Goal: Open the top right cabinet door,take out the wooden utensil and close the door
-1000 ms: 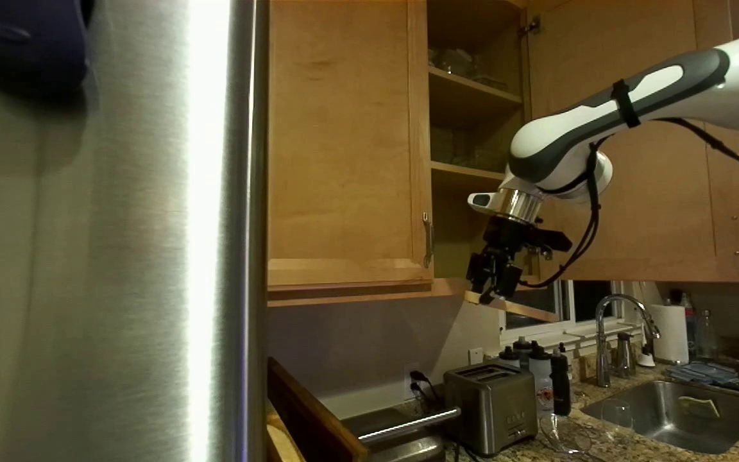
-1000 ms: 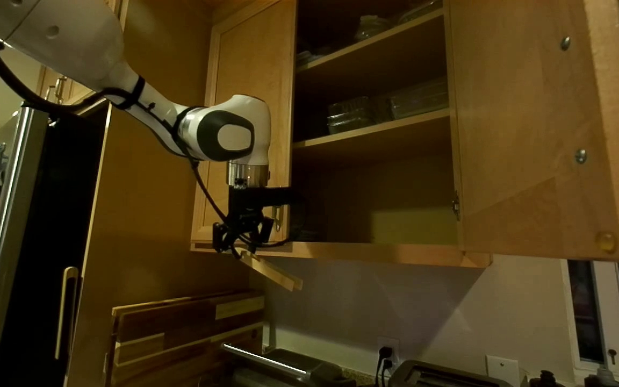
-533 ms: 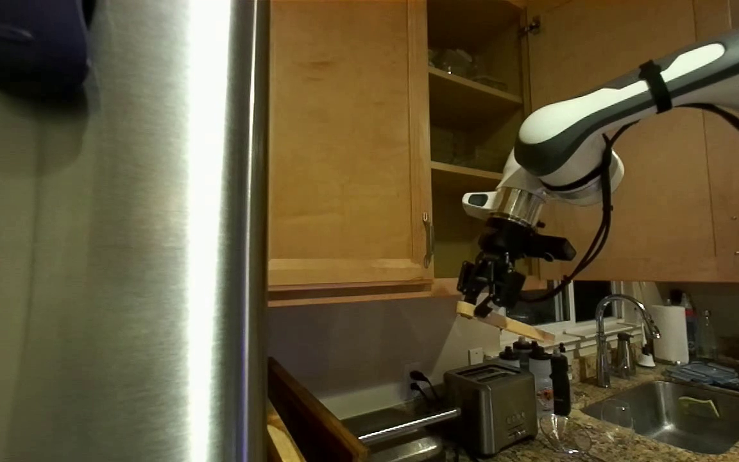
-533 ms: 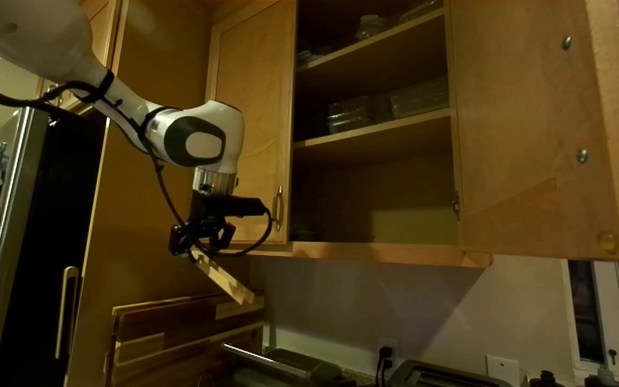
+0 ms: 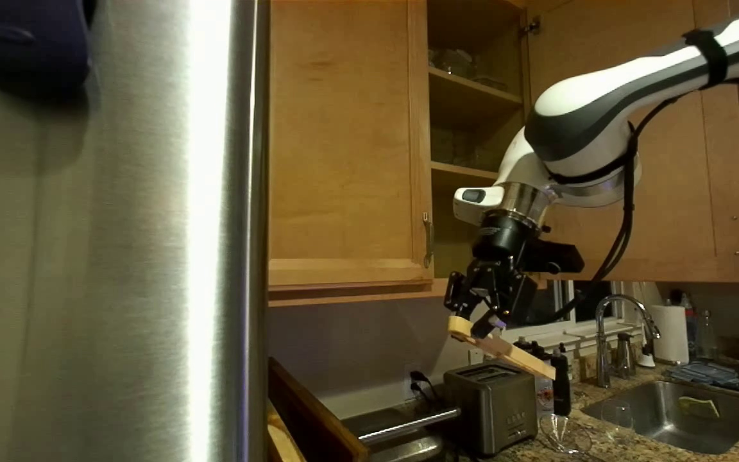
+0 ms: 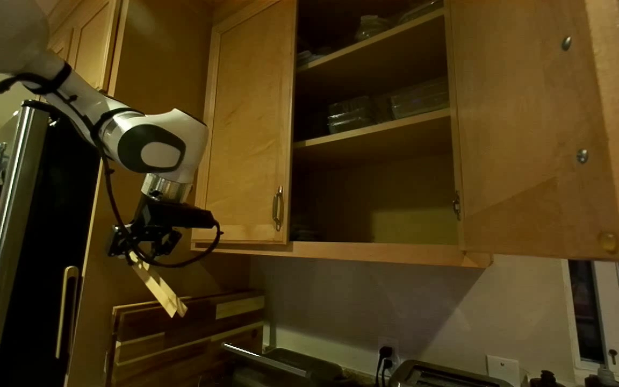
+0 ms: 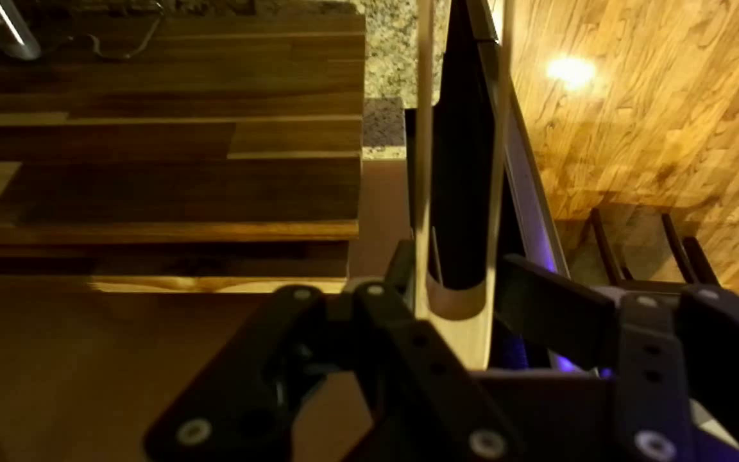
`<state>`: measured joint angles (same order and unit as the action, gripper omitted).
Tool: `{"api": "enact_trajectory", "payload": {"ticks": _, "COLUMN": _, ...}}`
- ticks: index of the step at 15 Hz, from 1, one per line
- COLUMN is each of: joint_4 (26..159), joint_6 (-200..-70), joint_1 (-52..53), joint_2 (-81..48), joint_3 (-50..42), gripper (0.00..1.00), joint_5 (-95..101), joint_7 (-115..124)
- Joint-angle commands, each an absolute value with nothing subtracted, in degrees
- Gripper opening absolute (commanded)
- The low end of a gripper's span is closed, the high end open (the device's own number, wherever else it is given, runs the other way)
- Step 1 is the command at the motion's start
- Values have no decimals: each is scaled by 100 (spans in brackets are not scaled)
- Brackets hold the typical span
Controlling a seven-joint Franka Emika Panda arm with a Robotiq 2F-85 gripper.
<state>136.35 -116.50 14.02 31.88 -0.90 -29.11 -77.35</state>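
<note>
1. Wooden utensil (image 5: 509,353), two-pronged, slants downward in midair outside the cabinet (image 6: 374,252), appearing below its bottom edge in both exterior views.
2. The end effector (image 7: 454,276) grasps the utensil near its curved end, a finger (image 7: 552,303) on either side of the wood in the wrist view.
3. The top right cabinet door (image 6: 535,140) stands wide open in both exterior views, exposing shelves (image 6: 395,124) that carry clear containers (image 6: 350,114).
4. A neighboring door (image 6: 250,134) with a metal handle (image 6: 277,208) is closed at the opposite side of the opening.
5. On the speckled surface (image 5: 629,452) below, a toaster (image 5: 494,410) sits beside dark-topped bottles (image 5: 562,394), near a sink (image 5: 658,417) with a sponge (image 5: 700,406) inside.
6. Cutting boards (image 6: 191,333) stand on edge in both exterior views, with a steel refrigerator (image 5: 132,256) to the left of them.
</note>
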Motion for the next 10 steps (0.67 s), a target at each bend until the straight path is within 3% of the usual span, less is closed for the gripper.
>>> {"api": "enact_trajectory", "payload": {"ticks": 1, "joint_4": 13946, "joint_6": -11608, "joint_1": 1680, "joint_2": 3575, "joint_3": -42, "gripper": 9, "joint_5": -3260, "joint_7": -7707}}
{"api": "enact_trajectory", "payload": {"ticks": 5, "joint_4": 13790, "joint_6": -11627, "joint_1": 1715, "joint_2": 3343, "joint_3": 6, "gripper": 9, "joint_5": -3213, "joint_7": -7730}}
{"api": "enact_trajectory", "payload": {"ticks": 6, "joint_4": 13792, "joint_6": -11626, "joint_1": 1727, "joint_2": 3342, "joint_3": 12, "gripper": 34, "joint_5": -3212, "joint_7": -7731}}
{"api": "enact_trajectory", "payload": {"ticks": 10, "joint_4": 13788, "joint_6": -11627, "joint_1": 1718, "joint_2": 3290, "joint_3": 13, "gripper": 34, "joint_5": -3212, "joint_7": -7733}}
